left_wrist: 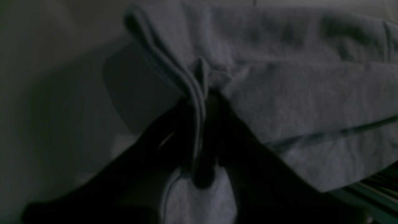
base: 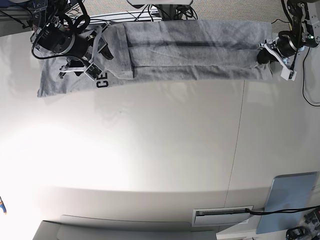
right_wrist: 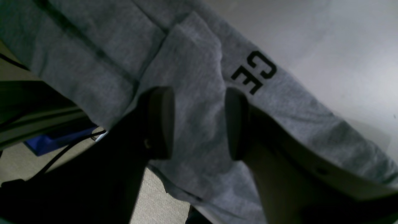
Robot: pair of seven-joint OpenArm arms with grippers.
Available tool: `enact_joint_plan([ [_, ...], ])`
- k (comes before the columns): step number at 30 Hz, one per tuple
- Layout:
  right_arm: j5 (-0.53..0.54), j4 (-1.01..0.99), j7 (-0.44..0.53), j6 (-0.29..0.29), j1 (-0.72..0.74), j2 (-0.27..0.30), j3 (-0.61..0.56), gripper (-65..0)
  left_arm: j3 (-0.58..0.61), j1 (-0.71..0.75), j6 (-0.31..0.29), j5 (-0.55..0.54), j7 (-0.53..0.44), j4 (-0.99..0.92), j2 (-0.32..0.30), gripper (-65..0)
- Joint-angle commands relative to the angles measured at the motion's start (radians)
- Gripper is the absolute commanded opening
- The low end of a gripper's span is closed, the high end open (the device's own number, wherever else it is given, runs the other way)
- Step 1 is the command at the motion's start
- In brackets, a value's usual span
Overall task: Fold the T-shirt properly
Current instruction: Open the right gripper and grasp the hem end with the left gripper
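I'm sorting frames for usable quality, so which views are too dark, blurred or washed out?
Left wrist view: very dark and soft, the left hand a near-black shape pinching the T-shirt. Right wrist view: brighter, black letters readable, right hand in shadow. Base view: sharp, with strong glare on the table.

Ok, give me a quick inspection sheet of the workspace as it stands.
Surface: white table, a seam down its right part.
Job's things: grey T-shirt folded into a long strip along the far edge, black letters showing.
Clutter: blue-grey panel at the near right corner.
End effectors: left end effector shut on the T-shirt's folded edge; right end effector open over the cloth.
Cables: black cable at right edge.
Surroundings: carpeted floor beyond the far edge, equipment in the near right corner.
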Motion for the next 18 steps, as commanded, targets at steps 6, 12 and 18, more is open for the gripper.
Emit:
enact_joint_plan([
  [6,-0.038,0.018,0.074,0.0,0.006,0.011,0.004,-38.8,0.004,-0.046,0.051,0.053,0.077,0.001,-0.023,-65.0],
  [12,-0.268,0.008,0.187,-0.129,0.049,0.011,0.01,-38.8,0.004,-0.169,0.107,0.196,0.064,0.002,-0.023,-65.0],
  [18,-0.294,-0.109,0.23,-0.16,0.116,0.011,0.128,-38.9,0.004,-0.265,0.188,0.402,0.064,0.002,-0.028,-65.0],
])
